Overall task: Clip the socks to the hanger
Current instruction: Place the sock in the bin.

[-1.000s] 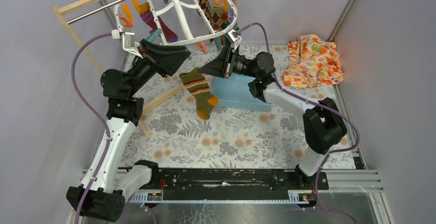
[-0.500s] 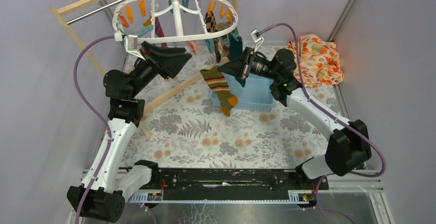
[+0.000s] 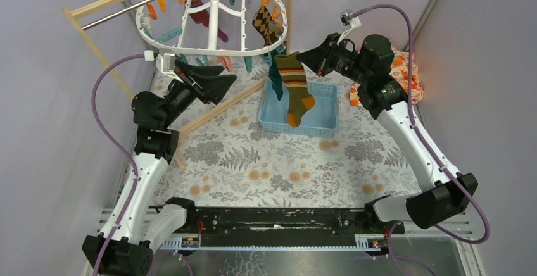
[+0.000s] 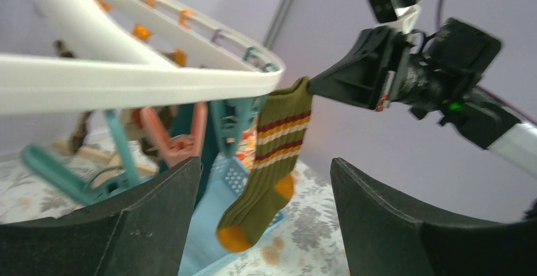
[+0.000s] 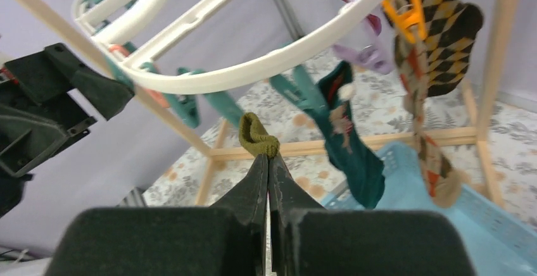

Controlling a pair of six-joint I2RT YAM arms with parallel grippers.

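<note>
The white oval hanger (image 3: 190, 47) hangs at the back with teal, orange and pink clips. A maroon sock (image 3: 204, 18), an argyle sock (image 3: 266, 21) and a dark teal sock (image 3: 276, 81) hang from it. My right gripper (image 3: 303, 58) is shut on the cuff of the olive striped sock (image 3: 294, 86), which dangles over the blue basket, just below the hanger's right rim. In the right wrist view the cuff (image 5: 258, 138) sits at the fingertips, under the ring (image 5: 253, 67). My left gripper (image 3: 218, 80) is open and empty below the hanger's front-left rim; its view shows the sock (image 4: 269, 162).
A blue plastic basket (image 3: 320, 124) stands at mid-table. An orange floral cloth (image 3: 408, 70) lies at the back right behind the right arm. A wooden rack with a metal bar (image 3: 126, 4) carries the hanger; its wooden base rail (image 3: 215, 108) crosses the table.
My right gripper has carried the olive striped sock right and up, from mid-table to the hanger's right rim. The hanger has swung. My left gripper has shifted slightly and stays open.
</note>
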